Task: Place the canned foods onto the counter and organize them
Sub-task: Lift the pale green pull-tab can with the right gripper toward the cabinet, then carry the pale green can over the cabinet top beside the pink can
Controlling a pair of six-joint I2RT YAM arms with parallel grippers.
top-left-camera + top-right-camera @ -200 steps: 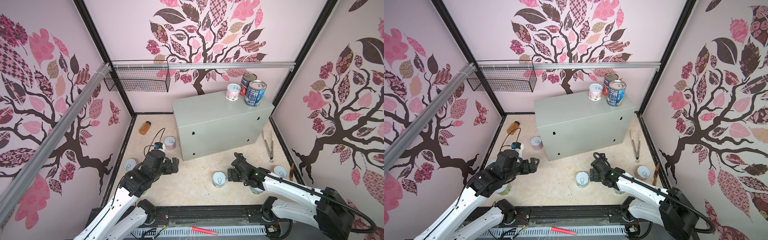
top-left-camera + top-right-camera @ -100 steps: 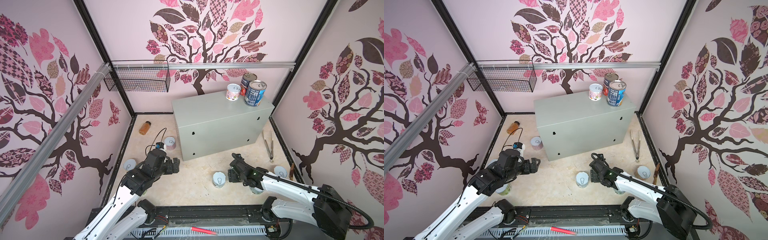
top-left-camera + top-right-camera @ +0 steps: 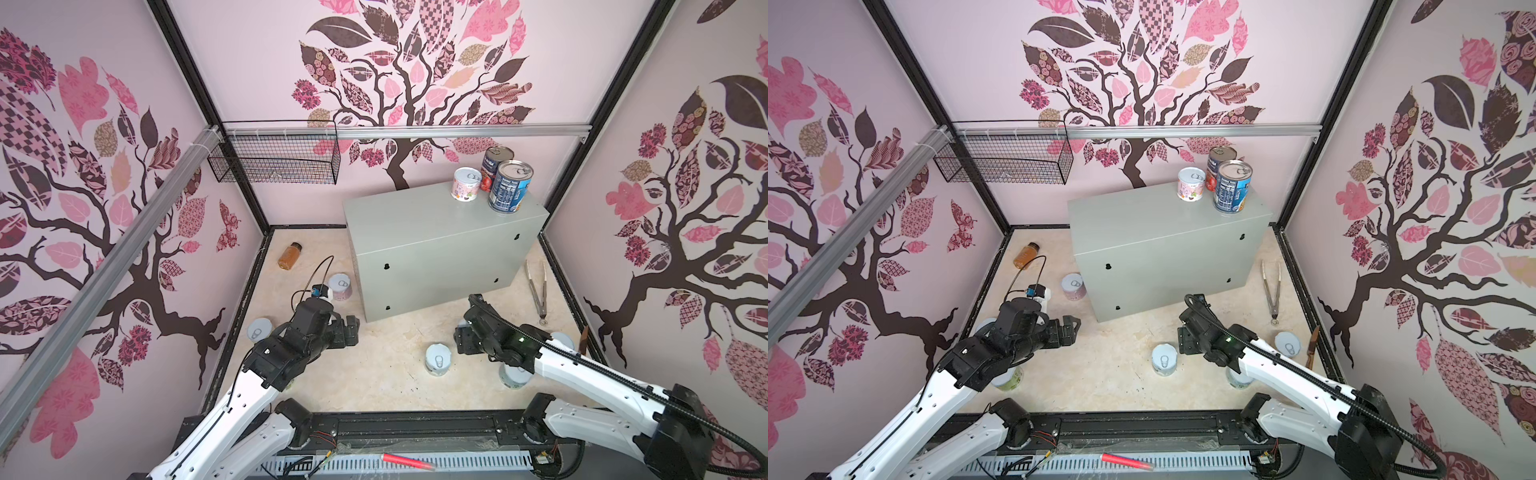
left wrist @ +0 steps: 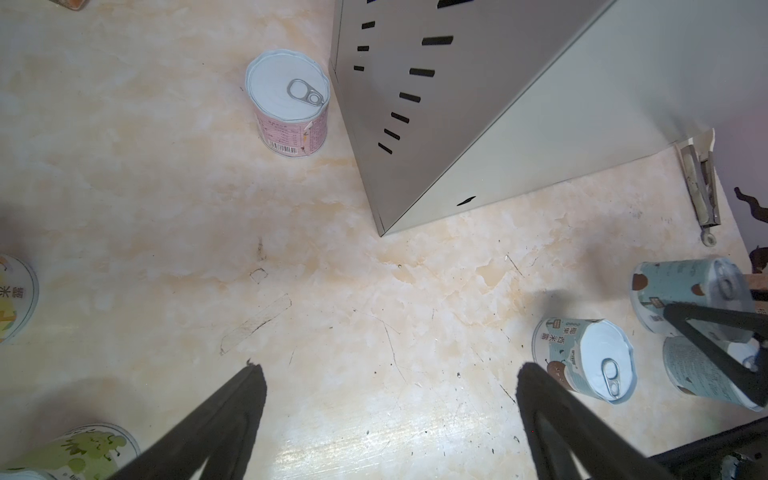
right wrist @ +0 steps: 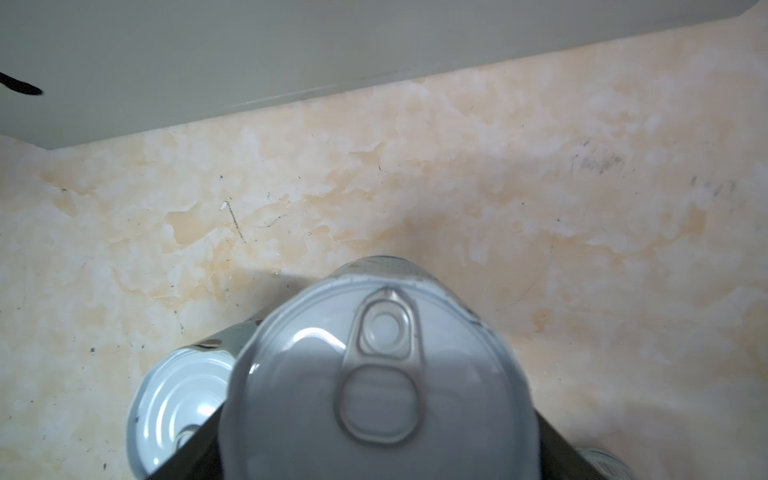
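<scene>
Sizing up the counter: big light-grey metal box counter [image 3: 415,216], flat top, only 3 cans up there, bunched at its far right corner. I count 7 not placed yet, so 3 of 10 done imo, and no real organizing so far.
Left gripper: black left gripper [image 4: 390,370] is spread wide, holding nothing and touching nothing, hanging over bare beige marbled floor [image 3: 386,386].
Right gripper: black right gripper [image 3: 461,345] is down low in front of the counter, jaws clamped on the sides of a short white-lidded pull-tab can [image 5: 374,374], so that's the grabbed 1. Can't tell if it's off the floor.
Tall cans: blue-label metal-lidded can [image 3: 510,187] and red-tomato-label can [image 3: 492,160], both upright on the counter, right next to each other.
Short cans: pink-label white-lidded can [image 3: 466,185] stands just beside those 2 up top. 6 more on the floor: pink-label floor can [image 3: 340,286] just beside the counter's left end, pale-lidded can [image 3: 259,330] near the left wall, green-label can [image 3: 1009,378] under the left arm, teal-label can [image 3: 437,360] just beside the right gripper, partly hidden can [image 3: 515,376] under the right arm, right-wall can [image 3: 562,338] over by the right wall.
</scene>
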